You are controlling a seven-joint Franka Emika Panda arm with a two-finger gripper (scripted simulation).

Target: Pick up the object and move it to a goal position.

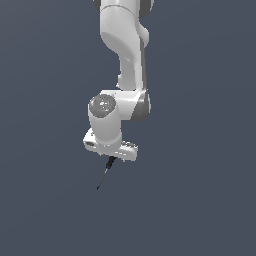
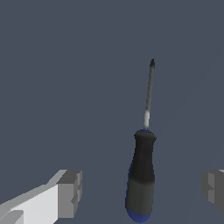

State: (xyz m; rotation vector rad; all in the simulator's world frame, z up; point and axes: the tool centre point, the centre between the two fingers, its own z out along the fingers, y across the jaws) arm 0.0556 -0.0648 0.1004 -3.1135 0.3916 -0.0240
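The screwdriver [image 2: 141,175] has a black handle, a blue end cap and a thin dark shaft. In the wrist view it lies between my two fingers, nearer one of them, touching neither. My gripper [image 2: 142,190] is open, with one grey fingertip [image 2: 70,192] at one side and the other fingertip [image 2: 214,188] at the frame's edge. In the exterior view the arm's hand [image 1: 111,145] hangs over the screwdriver [image 1: 105,175]; only its shaft and part of the handle stick out below the hand, pointing toward the exterior view's lower left. The fingers are hidden there.
A plain dark grey-blue surface [image 1: 200,200] fills both views. The white arm [image 1: 125,50] rises from the hand to the top of the exterior view. No other objects show.
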